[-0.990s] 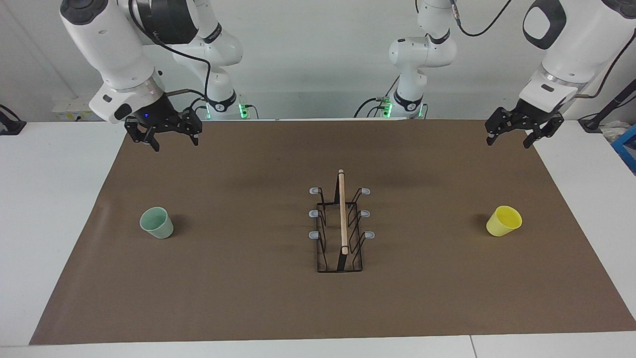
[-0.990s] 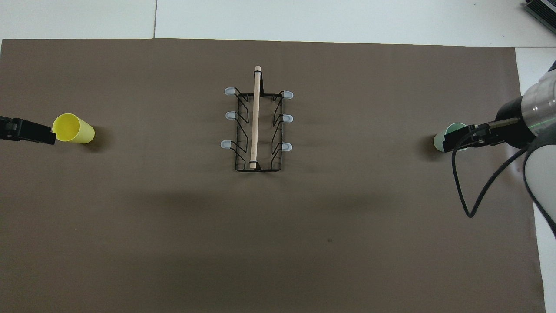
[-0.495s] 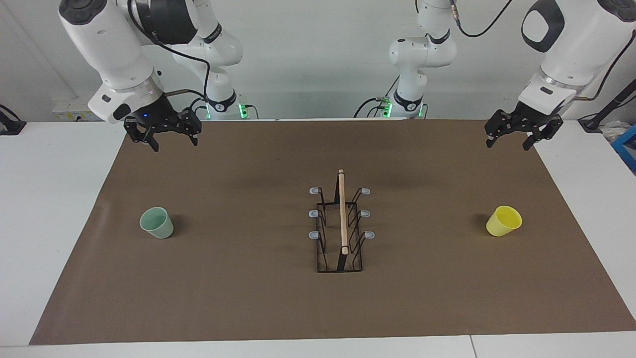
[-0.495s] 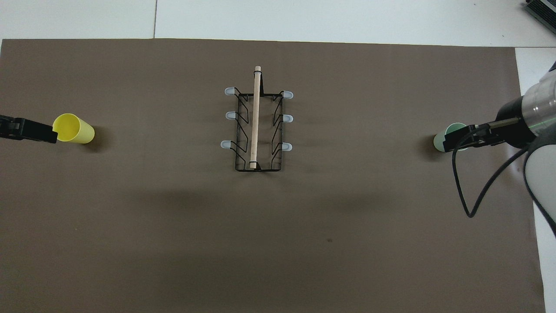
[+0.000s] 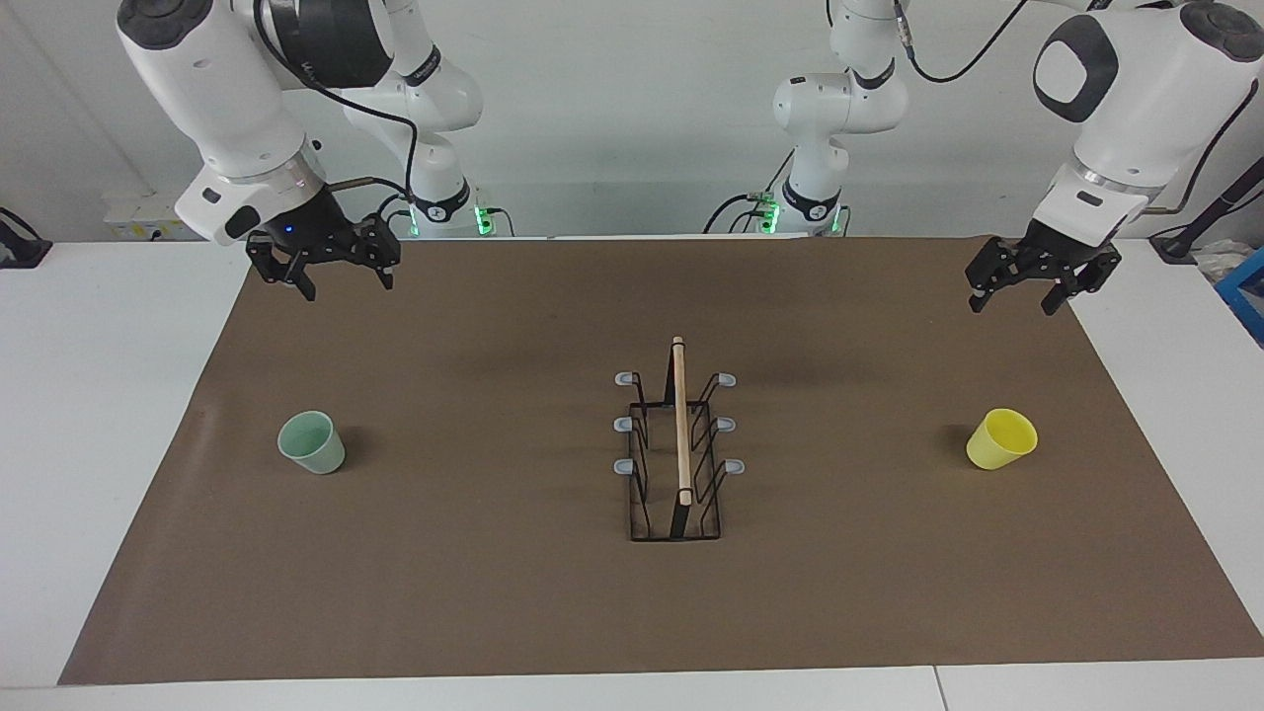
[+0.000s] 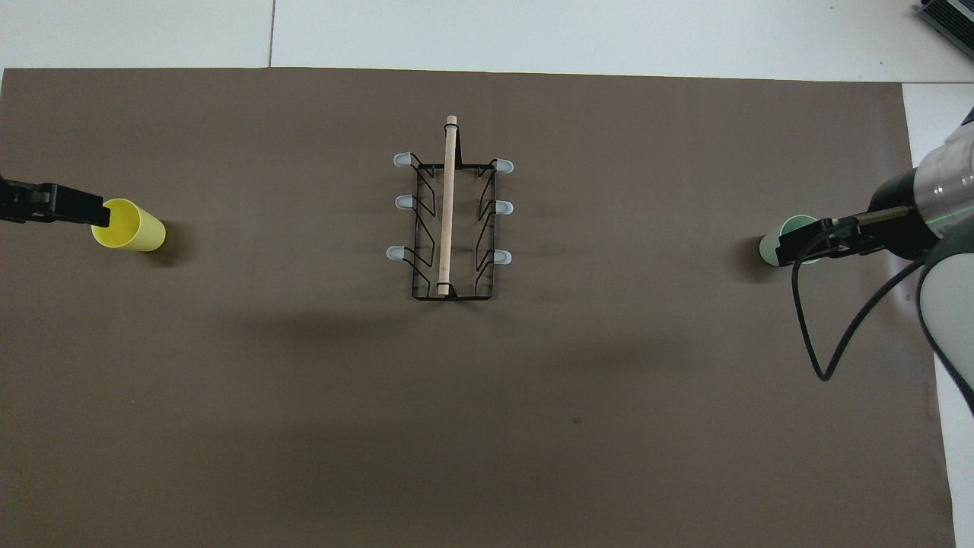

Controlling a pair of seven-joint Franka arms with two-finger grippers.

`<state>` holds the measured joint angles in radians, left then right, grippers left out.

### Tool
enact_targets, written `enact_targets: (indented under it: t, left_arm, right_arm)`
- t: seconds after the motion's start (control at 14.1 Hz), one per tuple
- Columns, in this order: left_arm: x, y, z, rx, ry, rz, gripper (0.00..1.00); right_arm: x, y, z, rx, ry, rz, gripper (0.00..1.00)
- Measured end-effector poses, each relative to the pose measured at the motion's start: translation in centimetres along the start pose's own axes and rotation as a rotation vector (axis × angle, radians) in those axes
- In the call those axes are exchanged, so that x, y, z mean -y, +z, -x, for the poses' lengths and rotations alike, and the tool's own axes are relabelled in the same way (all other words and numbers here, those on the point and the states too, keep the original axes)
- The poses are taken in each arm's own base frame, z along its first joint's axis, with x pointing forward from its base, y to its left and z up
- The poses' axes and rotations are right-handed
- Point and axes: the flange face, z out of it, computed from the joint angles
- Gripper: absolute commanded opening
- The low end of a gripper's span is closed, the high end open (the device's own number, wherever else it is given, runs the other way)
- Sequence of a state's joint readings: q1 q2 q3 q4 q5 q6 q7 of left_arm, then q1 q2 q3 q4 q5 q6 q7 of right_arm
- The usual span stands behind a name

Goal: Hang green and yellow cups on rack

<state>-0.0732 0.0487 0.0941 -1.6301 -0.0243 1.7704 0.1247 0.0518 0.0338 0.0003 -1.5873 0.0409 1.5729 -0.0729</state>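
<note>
The black wire rack (image 5: 679,464) with its wooden rod (image 6: 448,205) stands mid-mat, and nothing hangs on its grey-tipped prongs. The mint green cup (image 5: 312,442) sits mouth up toward the right arm's end, partly covered in the overhead view (image 6: 770,245) by the raised gripper. The yellow cup (image 5: 1001,439) (image 6: 133,226) sits mouth up toward the left arm's end. My right gripper (image 5: 348,285) (image 6: 799,247) hangs open and empty, high over the mint green cup. My left gripper (image 5: 1014,302) (image 6: 76,213) is also open, empty and raised over the yellow cup.
A brown mat (image 5: 494,553) covers most of the white table (image 5: 99,395). A black cable (image 6: 818,335) loops down from the right arm's wrist. Bare mat lies between each cup and the rack.
My left gripper has dropped a little and edged out over the mat toward the yellow cup. The right gripper, both cups and the rack have stayed put.
</note>
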Motion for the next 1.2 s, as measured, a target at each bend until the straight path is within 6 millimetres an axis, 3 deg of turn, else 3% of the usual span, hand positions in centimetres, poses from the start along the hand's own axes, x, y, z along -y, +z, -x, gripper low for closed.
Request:
enact_targets:
  t: [0.14, 0.35, 0.57, 0.85, 1.06, 1.2]
  left_arm:
    - [0.1, 0.9, -0.5, 0.0, -0.015, -0.002, 1.0]
    - [0.3, 4.0, -1.7, 0.039, -0.028, 0.004, 1.0]
    - [1.4, 6.5, -4.4, 0.054, -0.067, 0.016, 1.0]
    - [5.0, 9.6, -7.2, 0.079, -0.216, 0.022, 1.0]
    - [8.0, 12.3, -8.1, 0.101, -0.435, 0.048, 1.0]
    - [9.5, 14.3, -8.9, 0.115, -0.586, 0.066, 1.0]
  right_arm:
    - [0.0, 0.1, -0.1, 0.002, 0.0, 0.001, 1.0]
    - [-0.4, 0.3, -0.2, 0.007, -0.065, 0.049, 1.0]
    - [-1.2, 0.2, -0.4, 0.027, -0.216, 0.181, 1.0]
    - [-2.8, 0.4, -0.3, 0.098, -0.44, 0.311, 1.0]
    - [-4.4, 2.3, 0.1, 0.189, -0.59, 0.398, 1.0]
    - [-4.4, 4.1, 0.1, 0.249, -0.695, 0.474, 1.0]
